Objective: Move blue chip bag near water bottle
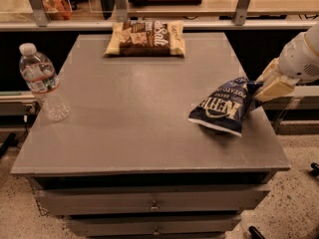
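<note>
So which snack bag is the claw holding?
The blue chip bag, gripped by the claw at the table's right edge; the tan bag lies untouched at the back.

I count one blue chip bag point(222, 106), one tan snack bag point(145, 38), one water bottle point(44, 83), one table point(134, 113), one gripper point(259, 91) at its right edge, clamping the blue chip bag
</note>
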Controlling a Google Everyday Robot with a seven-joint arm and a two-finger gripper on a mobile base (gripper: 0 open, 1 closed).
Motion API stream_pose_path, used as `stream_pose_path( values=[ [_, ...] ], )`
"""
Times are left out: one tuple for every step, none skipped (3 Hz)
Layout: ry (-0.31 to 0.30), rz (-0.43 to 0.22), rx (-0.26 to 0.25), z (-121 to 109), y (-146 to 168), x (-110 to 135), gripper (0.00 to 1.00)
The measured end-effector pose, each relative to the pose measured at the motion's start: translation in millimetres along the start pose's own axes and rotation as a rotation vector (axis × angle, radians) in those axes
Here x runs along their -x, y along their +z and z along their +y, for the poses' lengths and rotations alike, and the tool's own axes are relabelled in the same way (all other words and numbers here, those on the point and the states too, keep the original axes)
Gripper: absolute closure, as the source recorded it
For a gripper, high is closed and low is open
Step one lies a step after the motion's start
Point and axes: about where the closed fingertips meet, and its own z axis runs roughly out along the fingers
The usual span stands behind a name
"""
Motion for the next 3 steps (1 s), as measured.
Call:
stream_pose_path(
  values=[
    [0.060, -0.057, -0.016, -2.7, -22.8, 25.6, 1.00],
    [0.133, -0.097, -0.093, -13.0, -58.7, 33.8, 1.00],
    [0.146, -0.103, -0.104, -15.2, -63.5, 35.3, 1.00]
  ],
)
